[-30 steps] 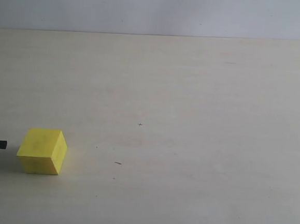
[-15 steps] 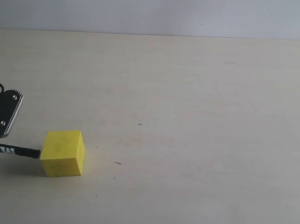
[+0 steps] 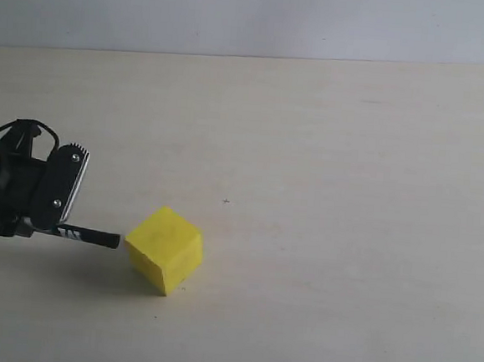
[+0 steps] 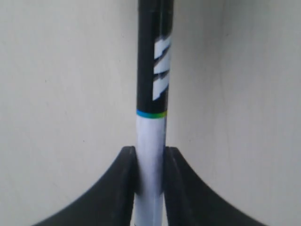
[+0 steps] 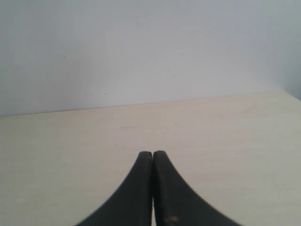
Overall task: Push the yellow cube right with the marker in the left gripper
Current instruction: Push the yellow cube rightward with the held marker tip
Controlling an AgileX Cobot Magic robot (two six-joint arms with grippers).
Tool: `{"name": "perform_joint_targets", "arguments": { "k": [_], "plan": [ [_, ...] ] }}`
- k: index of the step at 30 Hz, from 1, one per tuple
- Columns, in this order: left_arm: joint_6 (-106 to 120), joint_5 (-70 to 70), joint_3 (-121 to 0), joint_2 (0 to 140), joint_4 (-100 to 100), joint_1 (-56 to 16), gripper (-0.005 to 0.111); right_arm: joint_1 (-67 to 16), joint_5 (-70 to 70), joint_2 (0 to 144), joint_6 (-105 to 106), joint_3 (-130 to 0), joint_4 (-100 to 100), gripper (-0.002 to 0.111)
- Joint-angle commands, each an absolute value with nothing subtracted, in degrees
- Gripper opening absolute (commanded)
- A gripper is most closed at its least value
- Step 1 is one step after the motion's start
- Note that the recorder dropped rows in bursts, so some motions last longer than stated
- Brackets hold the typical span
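The yellow cube (image 3: 166, 249) rests on the pale table, turned so one corner faces forward. The marker (image 3: 88, 237) lies level, and its black end is just short of the cube's left corner. My left gripper (image 3: 44, 229) is shut on the marker's white barrel at the left of the exterior view. In the left wrist view the marker (image 4: 153, 94) runs away from the left gripper (image 4: 150, 153), white barrel between the jaws and black cap with white marks beyond; the cube is out of that view. My right gripper (image 5: 153, 154) is shut with nothing in it and does not show in the exterior view.
The pale wooden table (image 3: 325, 196) runs back to a plain grey-white wall (image 3: 255, 14). A small dark speck (image 3: 226, 201) marks the table right of and beyond the cube. The right wrist view shows only table (image 5: 225, 136) and wall (image 5: 150, 47).
My left gripper and the marker have moved right into view. The cube has slid right by roughly its width and turned, so a corner now faces forward.
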State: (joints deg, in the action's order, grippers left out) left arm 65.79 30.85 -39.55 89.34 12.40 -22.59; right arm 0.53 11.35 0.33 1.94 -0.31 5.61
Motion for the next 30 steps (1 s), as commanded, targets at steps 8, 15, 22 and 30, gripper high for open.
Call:
{"name": "perform_joint_targets", "arguments": {
  "k": [8, 15, 22, 30],
  "plan": [
    [60.1, 25.7, -39.3, 89.4, 14.3, -27.6, 0.000, 0.4, 10.9, 0.0, 2.3, 0.0, 5.5, 0.000],
    [53.5, 36.8, -40.2, 89.2, 20.9, -34.0, 0.000, 0.4, 10.9, 0.0, 2.3, 0.0, 5.3, 0.000],
    [52.2, 36.9, -40.3, 89.3, 12.8, -35.2, 0.000, 0.4, 10.9, 0.0, 2.3, 0.0, 5.3, 0.000],
    [52.0, 30.5, -43.5, 89.3, 8.2, -40.0, 0.000, 0.4, 10.9, 0.0, 2.3, 0.0, 5.5, 0.000]
  ]
}}
